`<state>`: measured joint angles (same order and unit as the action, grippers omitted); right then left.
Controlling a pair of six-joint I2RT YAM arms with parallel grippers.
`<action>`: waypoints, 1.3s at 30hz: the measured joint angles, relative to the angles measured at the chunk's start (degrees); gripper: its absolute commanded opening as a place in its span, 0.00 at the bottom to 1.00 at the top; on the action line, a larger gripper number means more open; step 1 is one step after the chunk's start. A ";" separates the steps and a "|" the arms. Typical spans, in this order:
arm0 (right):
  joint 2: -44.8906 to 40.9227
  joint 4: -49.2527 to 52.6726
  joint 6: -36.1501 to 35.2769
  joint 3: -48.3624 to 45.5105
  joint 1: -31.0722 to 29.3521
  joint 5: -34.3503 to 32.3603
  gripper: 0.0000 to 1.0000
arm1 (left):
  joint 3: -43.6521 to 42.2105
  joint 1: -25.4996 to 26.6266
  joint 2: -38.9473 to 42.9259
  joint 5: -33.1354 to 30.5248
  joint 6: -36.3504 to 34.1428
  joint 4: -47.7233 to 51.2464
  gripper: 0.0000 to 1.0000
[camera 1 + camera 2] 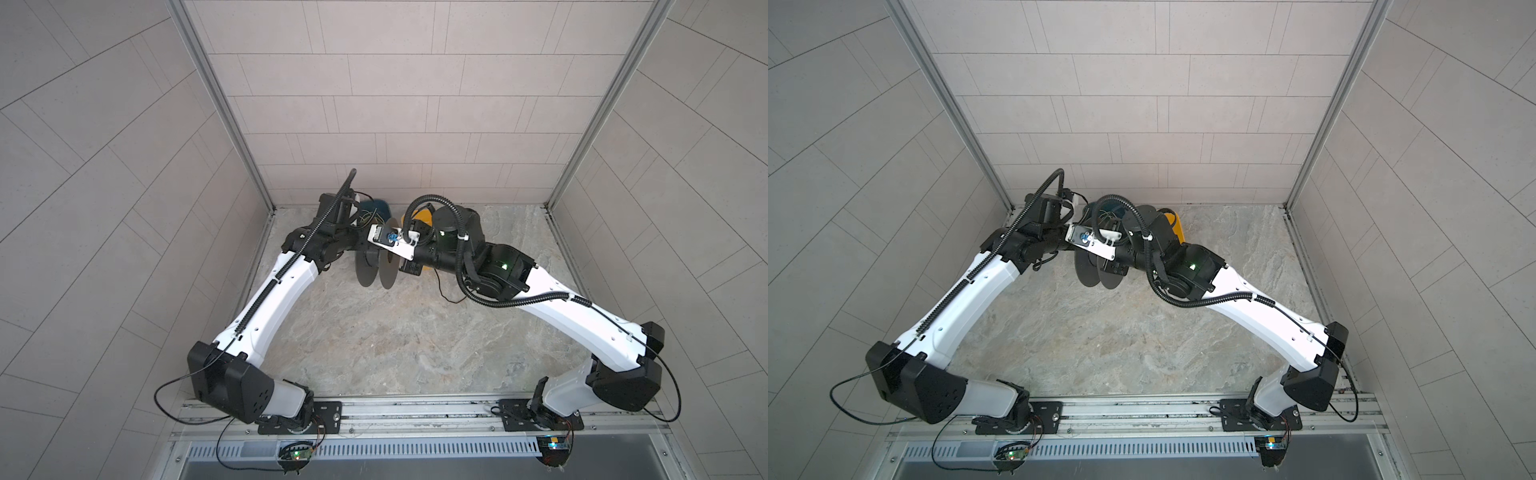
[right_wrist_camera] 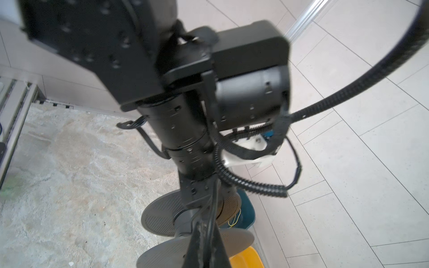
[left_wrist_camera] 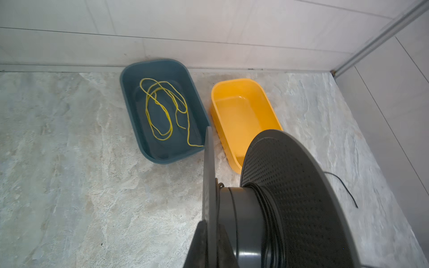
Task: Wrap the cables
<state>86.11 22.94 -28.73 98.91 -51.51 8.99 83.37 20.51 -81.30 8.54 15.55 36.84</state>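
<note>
The left gripper clamps the spool flange; right gripper (also closed) pinches the black cable.

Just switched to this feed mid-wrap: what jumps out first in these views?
At the far middle of the table, both grippers work a dark grey spool: the left gripper is shut on one flange's rim, and the right gripper is shut on the black cable, which is part-wound on the hub. Just beyond sit a teal tray holding a loose yellow-green cord and an empty yellow tray.
</note>
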 measured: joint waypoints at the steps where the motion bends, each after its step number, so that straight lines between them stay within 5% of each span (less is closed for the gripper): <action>1: 0.26 0.00 0.83 0.72 1.29 1.16 0.00 | 0.00 0.13 0.00 0.94 -0.61 0.26 0.00; 19: 8.76 -0.35 21.62 10.16 19.50 7.63 0.00 | -3.06 0.68 2.71 13.14 -11.52 3.67 0.00; 39: 12.15 -1.25 40.83 12.28 31.78 0.74 0.00 | -5.95 3.04 6.23 18.51 -15.78 3.21 0.00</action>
<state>98.26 21.69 12.10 111.20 -19.73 9.74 77.43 23.55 -75.07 27.05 -0.23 40.05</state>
